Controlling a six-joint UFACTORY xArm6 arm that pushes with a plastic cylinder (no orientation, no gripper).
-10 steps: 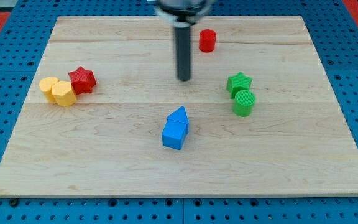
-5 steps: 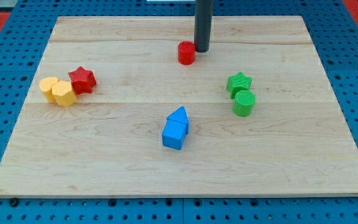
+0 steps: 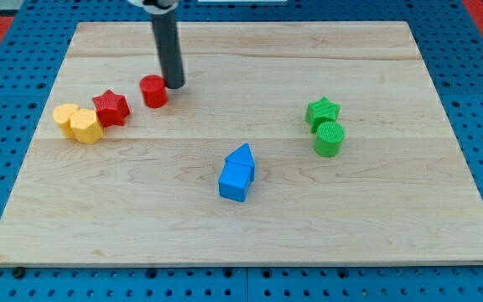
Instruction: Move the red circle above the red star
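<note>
The red circle (image 3: 153, 91) stands on the wooden board, to the right of and a little above the red star (image 3: 111, 108), with a small gap between them. My tip (image 3: 173, 85) is right against the red circle's upper right side. The dark rod rises from there to the view's top.
Two yellow blocks (image 3: 78, 122) sit together touching the red star's left side. A green star (image 3: 323, 111) and a green cylinder (image 3: 329, 139) stand at the right. Two blue blocks (image 3: 238, 173) sit together at the lower middle. The board's top edge (image 3: 241, 25) is behind the rod's upper part.
My tip has swung from the middle round to the red circle's right side and pushed it left and down across the board, close to the red star.
</note>
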